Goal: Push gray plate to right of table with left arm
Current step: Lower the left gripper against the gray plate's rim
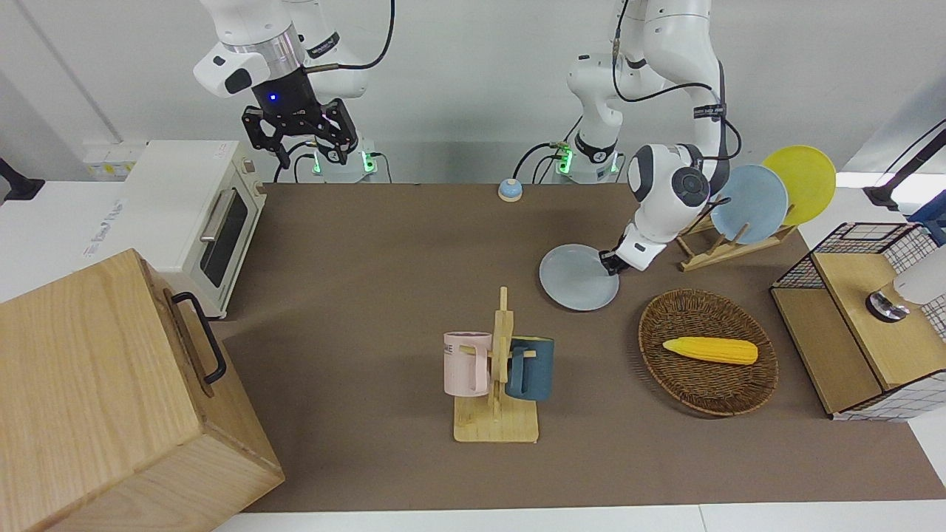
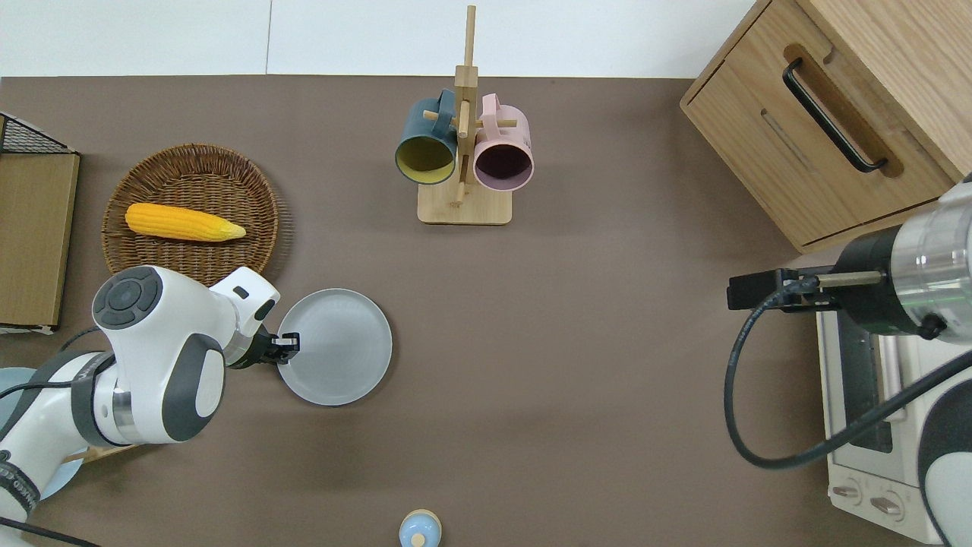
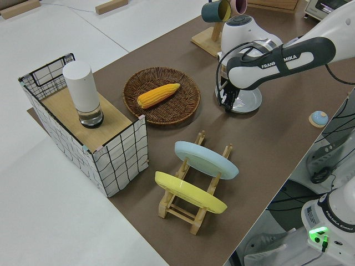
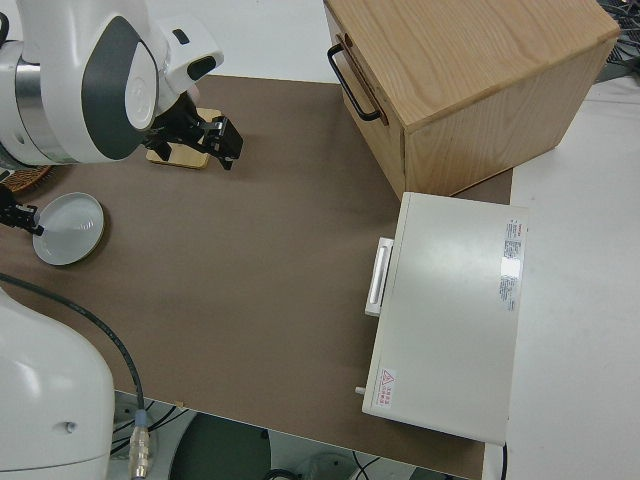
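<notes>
table (image 2: 577,365): matt brown top | gray plate (image 2: 338,349): smooth, faint sheen | basket (image 2: 152,262): rough woven wicker
</notes>
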Motion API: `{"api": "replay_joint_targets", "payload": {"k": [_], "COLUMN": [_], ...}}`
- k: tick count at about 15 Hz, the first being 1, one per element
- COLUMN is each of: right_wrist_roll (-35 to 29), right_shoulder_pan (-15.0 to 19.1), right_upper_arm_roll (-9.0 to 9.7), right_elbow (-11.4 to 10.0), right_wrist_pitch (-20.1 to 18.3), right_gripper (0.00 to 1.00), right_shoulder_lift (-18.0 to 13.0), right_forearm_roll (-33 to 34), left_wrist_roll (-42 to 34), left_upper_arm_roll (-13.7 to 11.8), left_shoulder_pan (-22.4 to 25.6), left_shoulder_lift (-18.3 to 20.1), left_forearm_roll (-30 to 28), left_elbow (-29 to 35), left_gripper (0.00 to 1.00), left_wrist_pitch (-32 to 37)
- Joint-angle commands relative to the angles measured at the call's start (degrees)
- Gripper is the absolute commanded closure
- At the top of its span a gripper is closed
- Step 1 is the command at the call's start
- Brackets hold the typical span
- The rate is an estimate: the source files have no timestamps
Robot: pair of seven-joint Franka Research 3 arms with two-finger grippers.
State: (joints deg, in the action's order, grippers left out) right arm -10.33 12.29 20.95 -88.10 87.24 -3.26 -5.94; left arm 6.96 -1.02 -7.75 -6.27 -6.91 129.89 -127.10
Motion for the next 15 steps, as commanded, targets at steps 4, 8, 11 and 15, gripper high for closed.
{"api": "replay_joint_targets", "payload": {"k": [4, 8, 11, 15], "right_wrist_roll": [-0.1, -0.1, -0.1, -0.1], "right_shoulder_pan": [0.4, 0.4, 0.4, 0.4], "right_upper_arm_roll": [0.24, 0.24, 0.15, 0.24], "right_elbow": [0.8, 0.8, 0.8, 0.8], "right_wrist_pitch": [-0.3, -0.3, -0.3, -0.3], "right_gripper": [0.005, 0.005, 0.005, 0.005], "right_shoulder_lift": [0.4, 0.4, 0.4, 0.4], "right_forearm_roll": [-0.9, -0.9, -0.9, -0.9], "left_wrist_roll": [-0.3, 0.0, 0.1, 0.9], "left_upper_arm_roll": [-0.5, -0.4, -0.4, 1.1], "left_shoulder_pan": [-0.4, -0.5, -0.6, -0.6], "left_shoulder_lift": [0.3, 0.2, 0.2, 0.2], "left_forearm_roll": [-1.4, -1.4, -1.6, -2.8], "left_elbow": [1.2, 1.2, 1.2, 1.2], "left_gripper": [1.00, 1.00, 1.00, 1.00], "left_wrist_pitch": [-1.6, -1.6, -1.6, -1.6]}}
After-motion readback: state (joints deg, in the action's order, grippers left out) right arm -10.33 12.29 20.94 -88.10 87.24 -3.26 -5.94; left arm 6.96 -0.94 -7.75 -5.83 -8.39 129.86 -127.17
